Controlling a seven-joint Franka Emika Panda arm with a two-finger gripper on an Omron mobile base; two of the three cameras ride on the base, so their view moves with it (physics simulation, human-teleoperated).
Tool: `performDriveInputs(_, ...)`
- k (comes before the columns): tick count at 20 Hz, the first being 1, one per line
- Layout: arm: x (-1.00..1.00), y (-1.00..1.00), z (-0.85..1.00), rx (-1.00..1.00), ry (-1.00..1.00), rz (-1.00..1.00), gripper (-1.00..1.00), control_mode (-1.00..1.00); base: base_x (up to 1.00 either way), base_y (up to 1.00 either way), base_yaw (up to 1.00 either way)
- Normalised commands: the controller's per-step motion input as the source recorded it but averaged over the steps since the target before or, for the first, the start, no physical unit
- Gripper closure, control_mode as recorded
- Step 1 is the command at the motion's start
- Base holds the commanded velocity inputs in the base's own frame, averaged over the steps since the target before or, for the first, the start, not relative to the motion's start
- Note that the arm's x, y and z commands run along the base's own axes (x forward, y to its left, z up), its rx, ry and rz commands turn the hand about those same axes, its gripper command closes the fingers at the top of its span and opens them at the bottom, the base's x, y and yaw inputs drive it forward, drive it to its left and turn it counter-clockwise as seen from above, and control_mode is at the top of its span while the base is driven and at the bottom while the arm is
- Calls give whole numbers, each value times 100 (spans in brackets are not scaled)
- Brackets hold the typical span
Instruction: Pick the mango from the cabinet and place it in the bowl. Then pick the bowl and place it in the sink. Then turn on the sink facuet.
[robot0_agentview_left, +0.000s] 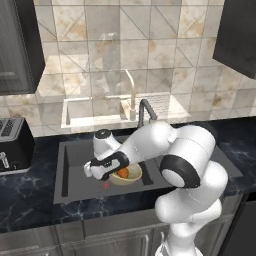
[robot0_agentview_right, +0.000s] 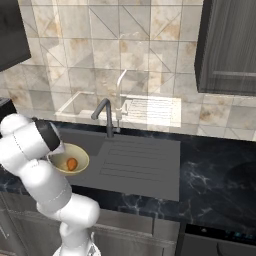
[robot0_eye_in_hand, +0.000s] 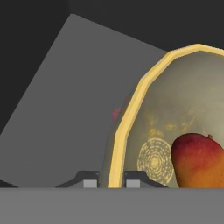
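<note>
The pale yellow-tan bowl (robot0_agentview_left: 134, 178) (robot0_agentview_right: 57, 161) (robot0_eye_in_hand: 131, 109) sits low inside the dark grey sink (robot0_agentview_left: 80, 165) (robot0_agentview_right: 135, 160), at the basin's right side. The orange-red mango (robot0_agentview_left: 123, 173) (robot0_agentview_right: 72, 163) (robot0_eye_in_hand: 199, 159) lies in the bowl. My gripper (robot0_agentview_left: 112, 177) (robot0_eye_in_hand: 111, 181) reaches down to the bowl's left rim, one finger outside the wall and one inside, shut on it. The slim dark faucet (robot0_agentview_left: 145, 112) (robot0_agentview_right: 106, 115) stands behind the basin, with its spout bent toward the basin. The wood-grain cabinet hangs at the upper right.
A black toaster (robot0_agentview_left: 12, 142) stands on the counter left of the sink. Dark wall cabinets (robot0_agentview_left: 17, 45) (robot0_agentview_right: 227, 45) hang at both sides. The ribbed drainboard (robot0_agentview_right: 132, 157) lies right of the basin, with black marbled counter (robot0_agentview_right: 220, 175) beyond. A small red spot (robot0_agentview_left: 106, 186) marks the basin floor.
</note>
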Motion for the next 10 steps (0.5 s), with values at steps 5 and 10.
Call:
performDriveInputs(5,42,17,-35,-3,0,-1,100,-100,0,0,0)
performDriveInputs(10,41,17,-26,-2,2,0,100,-100,0,0,0)
